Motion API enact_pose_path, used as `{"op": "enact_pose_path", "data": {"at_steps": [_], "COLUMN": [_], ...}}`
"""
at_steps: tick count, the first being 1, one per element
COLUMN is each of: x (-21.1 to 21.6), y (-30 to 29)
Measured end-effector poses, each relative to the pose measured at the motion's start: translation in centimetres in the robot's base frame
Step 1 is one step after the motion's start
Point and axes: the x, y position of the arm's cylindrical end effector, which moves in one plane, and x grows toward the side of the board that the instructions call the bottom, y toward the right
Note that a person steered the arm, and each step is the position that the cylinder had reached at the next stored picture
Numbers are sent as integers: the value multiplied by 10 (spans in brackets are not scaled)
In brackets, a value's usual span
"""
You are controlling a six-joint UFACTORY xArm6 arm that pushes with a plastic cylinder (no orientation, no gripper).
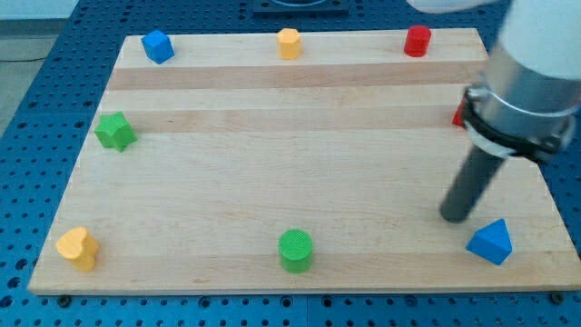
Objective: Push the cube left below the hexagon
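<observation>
1. Blue cube [157, 45] sits at the board's [272, 182] eleven o'clock corner; orange hexagon [289, 43] at twelve.
2. My tip [454, 216], a bare rod holding nothing, is moving at four o'clock, touching no block.

Board [300, 173] was seen as pale, matt, grained wood; rod [472, 186] as dark, matt; blocks looked ridged plastic.

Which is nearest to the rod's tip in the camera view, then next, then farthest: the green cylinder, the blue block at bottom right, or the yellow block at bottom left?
From my tip:
1. Blue block, just right of and below the tip.
2. Green cylinder, bottom edge, middle.
3. Yellow block, bottom left corner.
</observation>
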Motion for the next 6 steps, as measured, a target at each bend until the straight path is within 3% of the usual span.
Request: {"op": "enact_pose_path", "data": {"at_steps": [1, 3, 5, 6], "x": [-53, -176, -251, -280], "y": [-56, -223, -403, -462]}}
